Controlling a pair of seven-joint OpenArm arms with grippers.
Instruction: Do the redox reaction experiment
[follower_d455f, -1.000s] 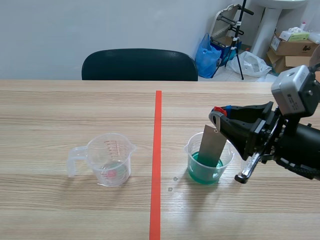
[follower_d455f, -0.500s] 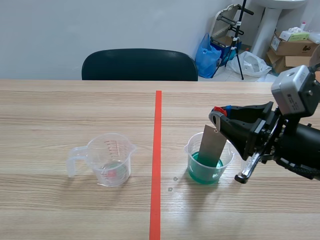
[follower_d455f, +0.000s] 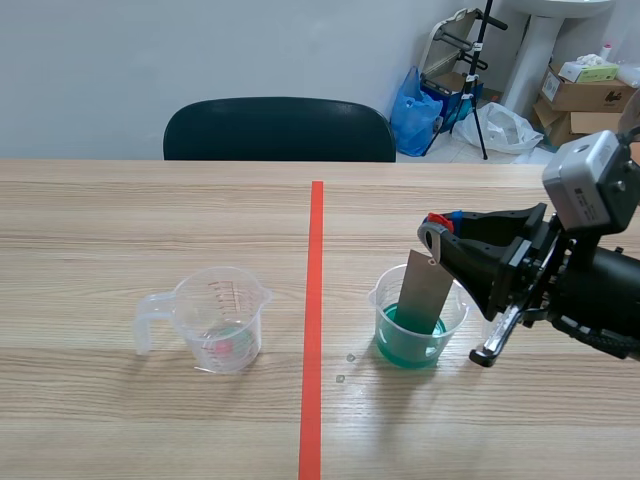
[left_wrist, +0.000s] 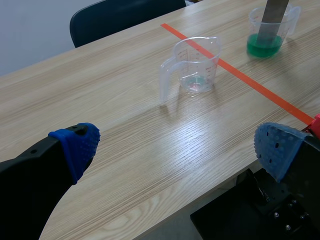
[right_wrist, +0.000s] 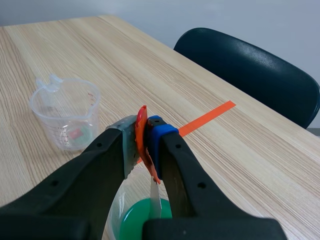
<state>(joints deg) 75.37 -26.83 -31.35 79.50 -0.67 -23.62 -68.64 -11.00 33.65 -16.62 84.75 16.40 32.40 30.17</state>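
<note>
The right gripper (follower_d455f: 436, 232) is clamped on a red piece at the top of a flat grey metal strip (follower_d455f: 424, 290), its thick black fingers pressed close on either side. The strip is a matte, straight-sided rectangle, leaning slightly. Its lower end stands in a clear plastic cup (follower_d455f: 379, 298) just right of the orange-red tape line (follower_d455f: 314, 300). The cup holds translucent green liquid (follower_d455f: 404, 347) in its bottom part. In the right wrist view the strip shows edge-on as a thin pale sliver below the fingertips (one pad there is blue and dotted).

Left of the tape, well apart from the cup, sits a clear measuring jug (follower_d455f: 222, 318) with a loop handle, a pouring lip and red printed graduations.

The left gripper (left_wrist: 177, 147) hangs near the table's edge, fingers spread wide with nothing between them, blue dotted pads (left_wrist: 80, 142) facing inward. The table (follower_d455f: 120, 220) is pale wood-grain laminate.
</note>
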